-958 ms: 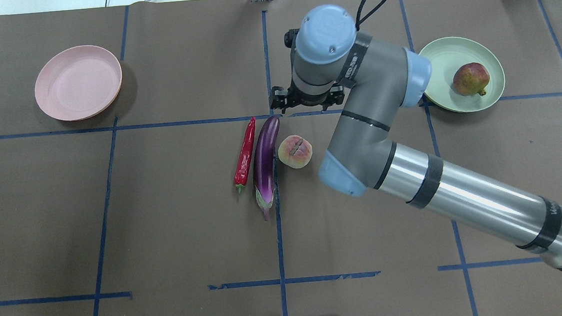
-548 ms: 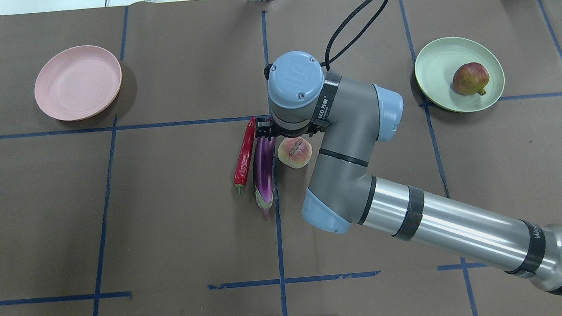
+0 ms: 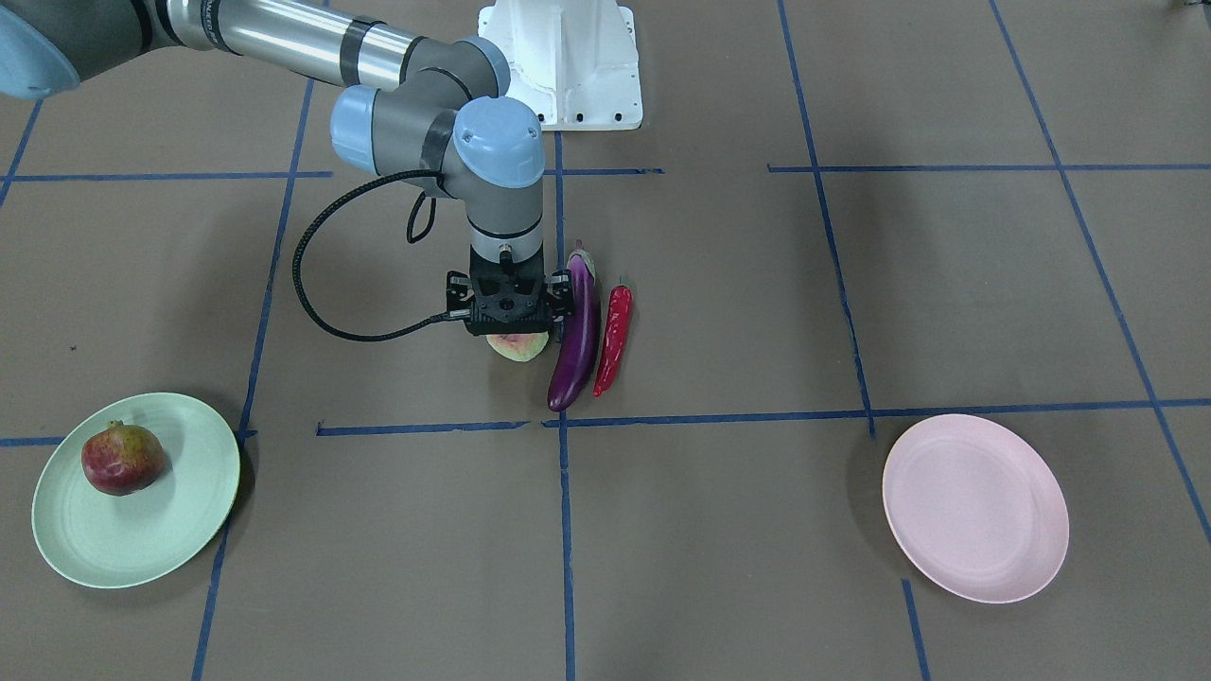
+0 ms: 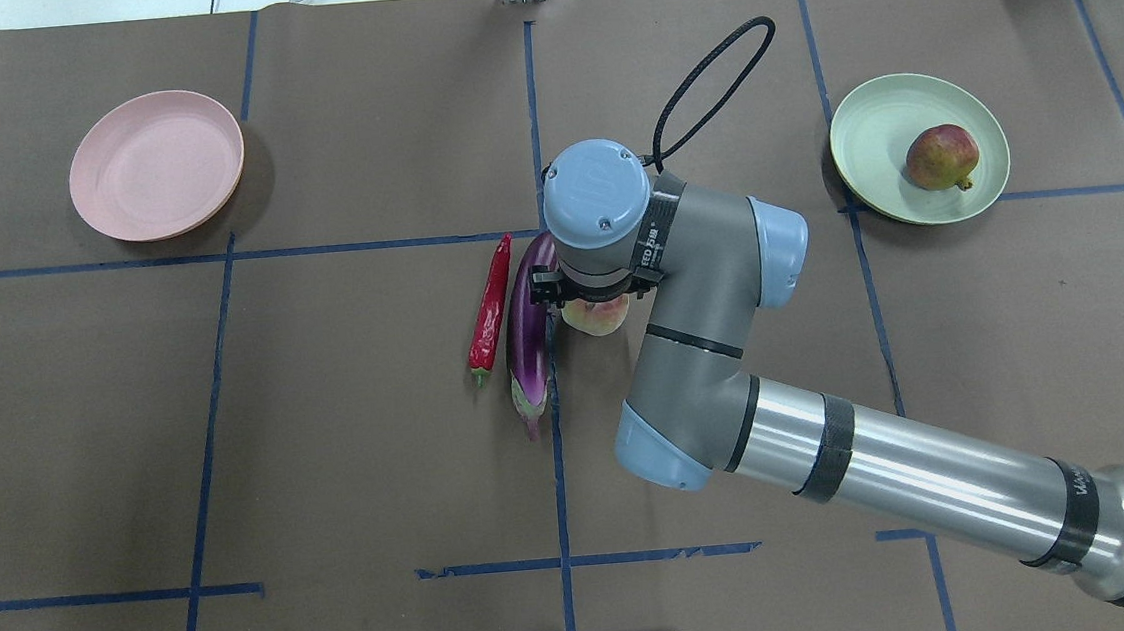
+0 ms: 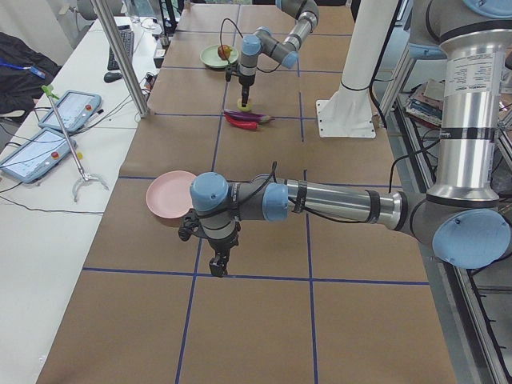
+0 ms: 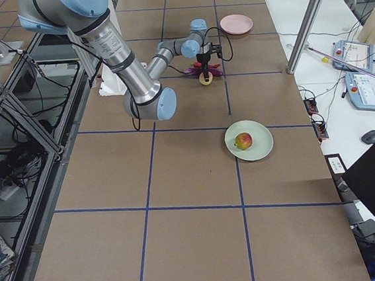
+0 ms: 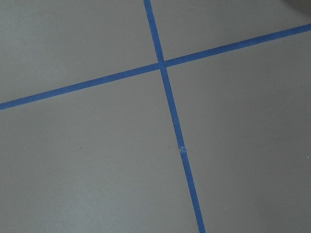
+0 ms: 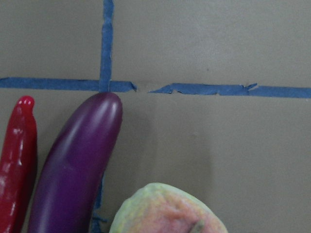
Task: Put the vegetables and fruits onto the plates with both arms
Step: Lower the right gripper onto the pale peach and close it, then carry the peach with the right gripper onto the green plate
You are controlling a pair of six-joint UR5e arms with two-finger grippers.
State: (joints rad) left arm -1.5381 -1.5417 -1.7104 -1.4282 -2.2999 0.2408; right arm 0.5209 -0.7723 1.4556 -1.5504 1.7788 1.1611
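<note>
My right gripper [image 3: 511, 326] is open and low over the pink-yellow peach [image 4: 599, 321], with its jaws either side of the fruit. The peach [image 8: 165, 208] fills the bottom of the right wrist view. The purple eggplant [image 4: 528, 333] lies just left of the peach, and the red chili [image 4: 489, 311] lies left of the eggplant. The dark red apple-like fruit [image 4: 941, 157] sits on the mint green plate [image 4: 869, 136] at the far right. The pink plate [image 4: 156, 165] at the far left is bare. My left gripper [image 5: 218, 266] hangs over the table near the pink plate; it is open.
Blue tape lines [image 4: 560, 476] cross the brown table cover. The white base block [image 3: 568, 66] stands at the robot's edge. A black cable loop [image 4: 714, 83] arches off the right wrist. The left wrist view shows only table and a tape crossing [image 7: 161, 65].
The right gripper has moved from beyond the fruit row back towards the robot and down, and now stands over the peach. The fruits, vegetables and plates have not moved.
</note>
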